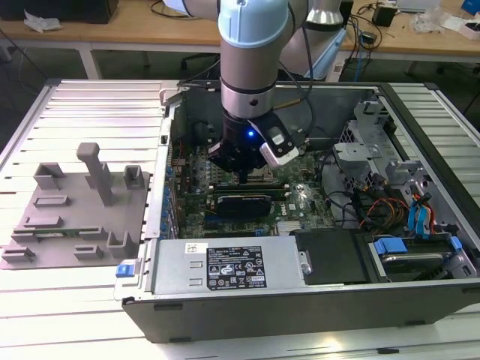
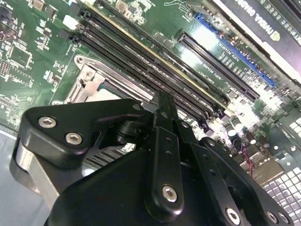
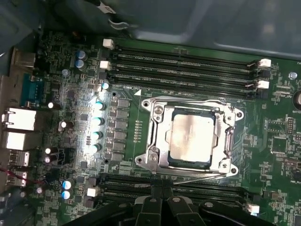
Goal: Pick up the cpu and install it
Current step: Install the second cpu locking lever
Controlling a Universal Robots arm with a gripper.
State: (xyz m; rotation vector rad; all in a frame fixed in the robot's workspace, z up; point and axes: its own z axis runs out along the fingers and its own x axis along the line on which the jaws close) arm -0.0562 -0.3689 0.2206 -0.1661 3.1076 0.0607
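A: How was the light in the exterior view?

B: Even and bright, from overhead. The ribbed table (image 1: 90,120) was washed pale, and the inside of the computer case (image 1: 300,187) sat in shadow. A small blue lamp (image 1: 250,135) glowed on the arm.

A: Any glare?

B: Yes. In the first wrist view a white hot spot burned out the capacitors (image 3: 98,121), and the chip (image 3: 190,136) had a soft sheen. In the second wrist view glare bleached the blue slot (image 2: 235,52).

A: And the focus?

B: The gripper (image 2: 162,188) was near the lens, dark and soft, with the lower corners blurred. The green board (image 3: 56,61) stayed fairly crisp.
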